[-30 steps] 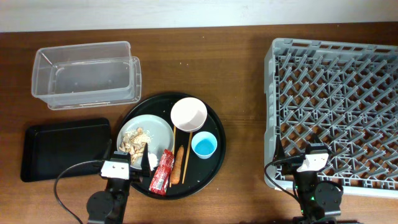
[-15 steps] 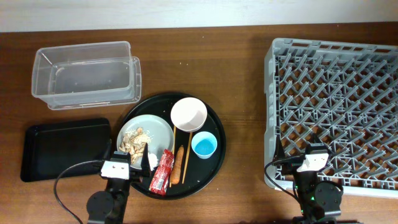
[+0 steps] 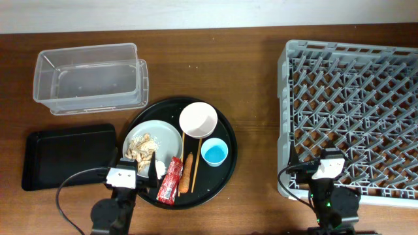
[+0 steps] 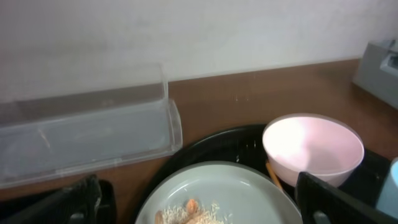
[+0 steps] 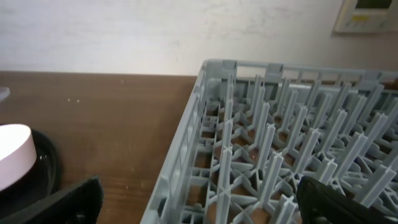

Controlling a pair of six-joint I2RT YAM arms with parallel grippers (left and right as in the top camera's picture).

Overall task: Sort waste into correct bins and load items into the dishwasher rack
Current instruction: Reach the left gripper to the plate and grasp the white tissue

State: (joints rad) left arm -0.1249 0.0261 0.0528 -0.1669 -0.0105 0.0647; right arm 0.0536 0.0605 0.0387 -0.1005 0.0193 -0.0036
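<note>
A round black tray (image 3: 225, 134) holds a pale plate (image 3: 160, 134) with beige food scraps (image 3: 140, 147), a white bowl (image 3: 198, 119), a light-blue cup (image 3: 214, 152), a red wrapper (image 3: 171, 178), an orange carrot (image 3: 186, 172), chopsticks (image 3: 194, 163) and a white scrap (image 3: 160, 169). My left gripper (image 3: 137, 168) is open and empty over the plate's near edge (image 4: 217, 186), with the bowl (image 4: 313, 149) ahead on the right. My right gripper (image 3: 312, 164) is open and empty over the near left corner of the grey rack (image 3: 356, 111), which also shows in the right wrist view (image 5: 280, 124).
The clear tub (image 3: 91, 77) stands at the back left and shows in the left wrist view (image 4: 87, 137). The shallow black rectangular tray (image 3: 65, 155) lies in front of it, left of the round tray. Bare wooden table lies between the round tray and the rack.
</note>
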